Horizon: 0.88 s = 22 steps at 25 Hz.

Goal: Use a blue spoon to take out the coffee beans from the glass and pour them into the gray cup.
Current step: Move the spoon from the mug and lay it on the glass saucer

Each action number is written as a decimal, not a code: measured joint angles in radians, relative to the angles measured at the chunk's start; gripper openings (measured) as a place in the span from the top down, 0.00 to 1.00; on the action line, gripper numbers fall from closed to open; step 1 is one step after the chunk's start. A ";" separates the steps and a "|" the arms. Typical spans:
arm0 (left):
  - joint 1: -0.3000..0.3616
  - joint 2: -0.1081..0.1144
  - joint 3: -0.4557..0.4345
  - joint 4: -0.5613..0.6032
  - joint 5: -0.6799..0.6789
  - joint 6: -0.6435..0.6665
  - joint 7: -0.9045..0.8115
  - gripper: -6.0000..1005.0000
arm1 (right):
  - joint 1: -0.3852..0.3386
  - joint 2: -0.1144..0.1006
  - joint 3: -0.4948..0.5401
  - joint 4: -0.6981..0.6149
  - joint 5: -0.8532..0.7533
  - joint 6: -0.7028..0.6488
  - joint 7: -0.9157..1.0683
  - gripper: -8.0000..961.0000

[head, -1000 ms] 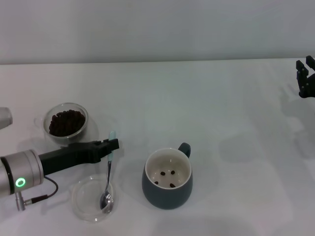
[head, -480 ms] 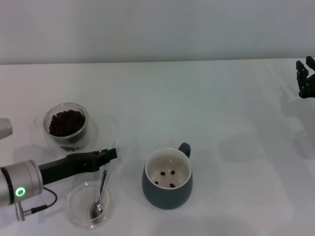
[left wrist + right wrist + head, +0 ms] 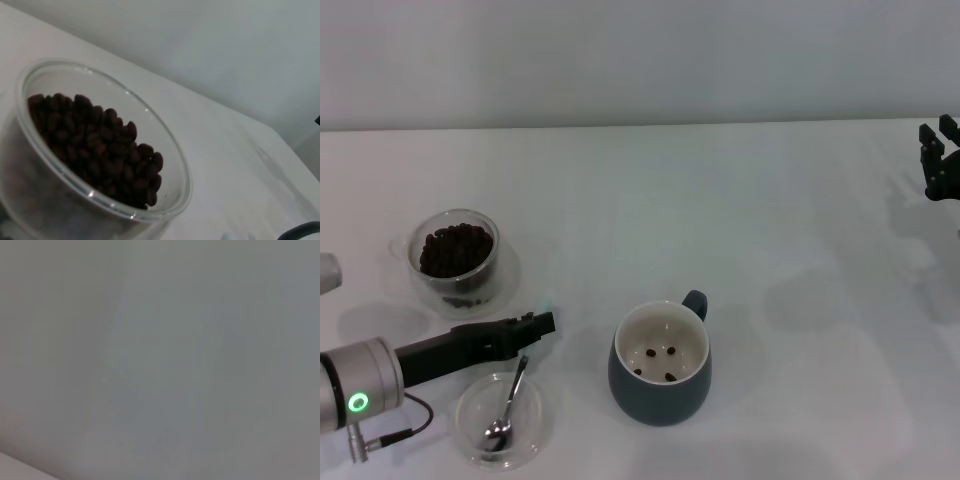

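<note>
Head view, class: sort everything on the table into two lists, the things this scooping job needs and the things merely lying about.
Needed for the job:
- blue spoon, handle at the left gripper
- glass holding coffee beans
- gray cup, a few beans already inside

Just lying about:
- clear saucer, the spoon's bowl resting in it
- right gripper, parked at the far right edge

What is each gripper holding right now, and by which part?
The left gripper holds the blue spoon by its pale blue handle end, bowl down in the glass saucer. The right gripper holds nothing.
</note>
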 joint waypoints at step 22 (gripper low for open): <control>0.075 0.013 -0.099 0.112 -0.026 -0.004 0.083 0.76 | -0.001 -0.002 0.000 0.003 -0.002 0.000 0.000 0.65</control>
